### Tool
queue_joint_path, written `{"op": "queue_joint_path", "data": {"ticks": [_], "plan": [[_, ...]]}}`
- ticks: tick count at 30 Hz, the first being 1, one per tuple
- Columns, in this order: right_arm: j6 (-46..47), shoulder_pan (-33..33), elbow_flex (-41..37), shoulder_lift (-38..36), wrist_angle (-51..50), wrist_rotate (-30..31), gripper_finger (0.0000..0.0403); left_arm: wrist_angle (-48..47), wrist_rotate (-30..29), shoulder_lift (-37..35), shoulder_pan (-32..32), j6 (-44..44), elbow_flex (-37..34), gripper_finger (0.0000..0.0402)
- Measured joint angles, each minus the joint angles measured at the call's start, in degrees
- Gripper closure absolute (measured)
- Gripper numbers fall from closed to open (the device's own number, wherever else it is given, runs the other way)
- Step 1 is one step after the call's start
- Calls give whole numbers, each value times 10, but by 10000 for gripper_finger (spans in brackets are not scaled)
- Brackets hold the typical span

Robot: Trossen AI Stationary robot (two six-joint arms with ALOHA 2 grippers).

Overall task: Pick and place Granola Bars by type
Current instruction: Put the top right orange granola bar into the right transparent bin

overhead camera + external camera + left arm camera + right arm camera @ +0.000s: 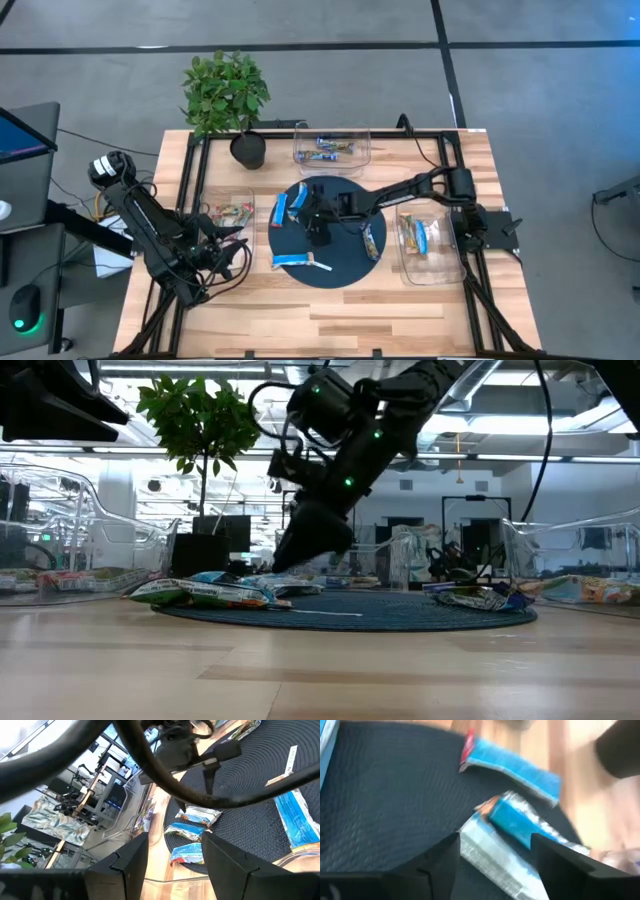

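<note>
Several blue-and-white granola bars lie flat on the round dark mat (335, 270): three at its far left (288, 205), one at its near left (294, 262), one at its right (372, 242). My right gripper (318, 236) hovers low over the mat's left half (300, 555), open. Two blue bars (520, 827) lie just ahead of its fingers. My left gripper (238, 262) waits open and empty off the mat's left side; its wrist view (172, 865) looks across the mat.
Three clear bins stand around the mat: left (228, 212) with multicoloured bars, far (332, 148) and right (428, 245) with more bars. A potted plant (246, 148) stands at the far left. A thin white stick (320, 266) lies on the mat's near side.
</note>
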Motion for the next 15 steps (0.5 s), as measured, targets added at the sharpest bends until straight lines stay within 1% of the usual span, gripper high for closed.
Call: {"op": "queue_joint_path", "data": {"ticks": [3, 8, 13, 15], "plan": [[-18, 0, -1, 9, 1, -1, 154, 0, 0, 0, 0, 0, 0, 223], [-20, -4, 0, 10, -1, -4, 154, 0, 0, 0, 0, 0, 0, 223], [-2, -14, 0, 10, -7, -9, 154, 0, 0, 0, 0, -2, 0, 223], [7, -20, 0, 10, -8, -26, 154, -1, 0, 0, 0, -2, 0, 223]]}}
